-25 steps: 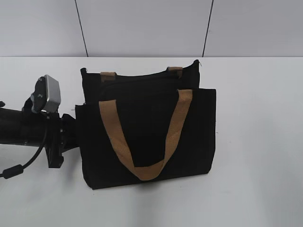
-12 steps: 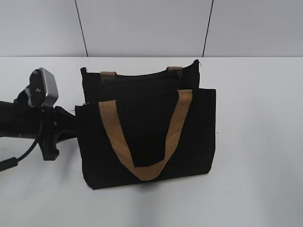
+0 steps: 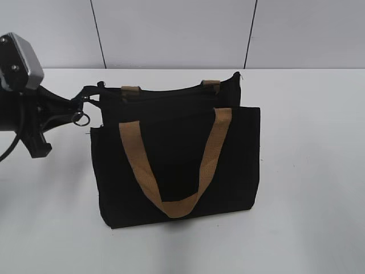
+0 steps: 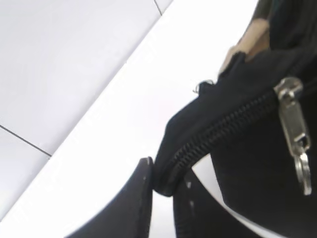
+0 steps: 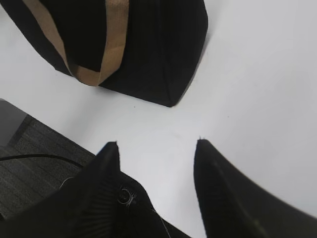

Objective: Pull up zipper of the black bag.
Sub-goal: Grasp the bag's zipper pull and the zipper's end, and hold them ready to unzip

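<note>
The black bag [image 3: 177,165] lies flat on the white table [image 3: 308,171] with tan strap handles [image 3: 140,171]. My left gripper [image 3: 86,98] is at the bag's top left corner. In the left wrist view it [image 4: 166,179] is shut on the end of the black zip line [image 4: 223,129]. The silver zipper pull [image 4: 293,124] hangs from the zip line just beyond my fingertips; in the exterior view it shows as a small silver ring [image 3: 81,119] under the gripper. My right gripper [image 5: 158,144] is open and empty above the table, short of the bag's bottom corner [image 5: 168,94]. It is out of the exterior view.
A grey panelled wall [image 3: 171,34] runs behind the table. The table's near edge and dark floor [image 5: 29,144] show at the lower left of the right wrist view.
My left arm has risen from the bag's left side to its top left corner, still shut on the zip end. The silver ring has come into sight.
</note>
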